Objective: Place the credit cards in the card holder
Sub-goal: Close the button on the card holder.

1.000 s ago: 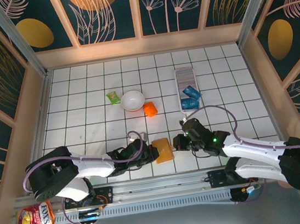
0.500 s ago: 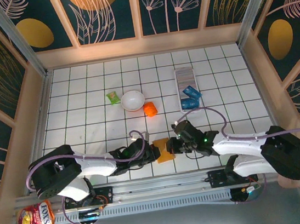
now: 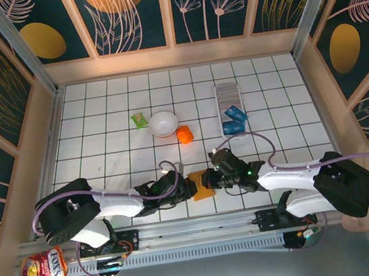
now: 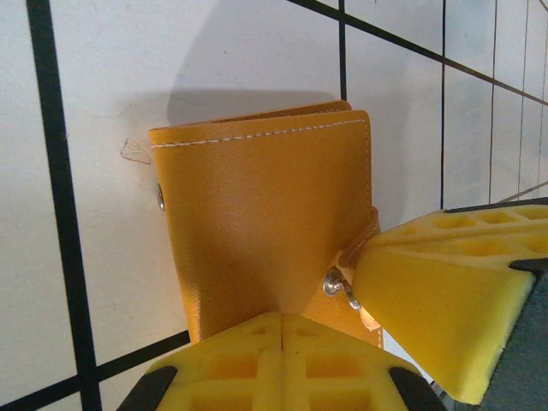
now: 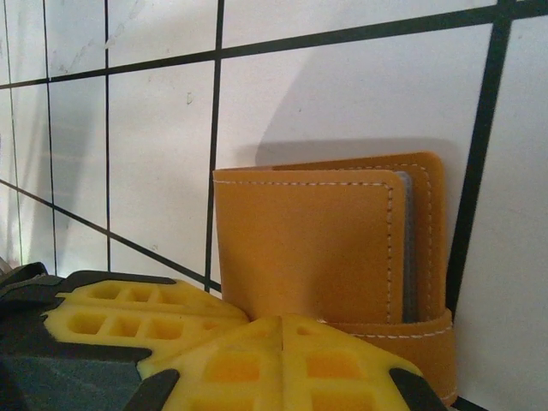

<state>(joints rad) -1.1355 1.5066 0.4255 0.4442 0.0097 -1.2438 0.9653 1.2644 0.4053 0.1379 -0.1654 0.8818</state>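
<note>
Two grippers meet at a tan-orange wallet [image 3: 204, 191] near the front edge of the table [image 3: 104, 148]. Our left gripper [image 3: 189, 186] has its yellow pads pressed flat together, tips touching the wallet's left side. Our right gripper [image 3: 211, 178] is closed the same way against the wallet's right side, beside the strap with its metal snap [image 4: 332, 282]. We cannot tell whether either one nips the leather. From the right wrist we see the wallet folded, with a blue-grey lining showing along one edge. Farther out, just beyond our right arm, two blue packets lie on the near half of the long white tray, one tilted over its right rim. To the left of the tray sit an orange object [image 3: 184, 134], a white bowl [image 3: 163, 123] and a green packet [image 3: 139, 119].
</note>
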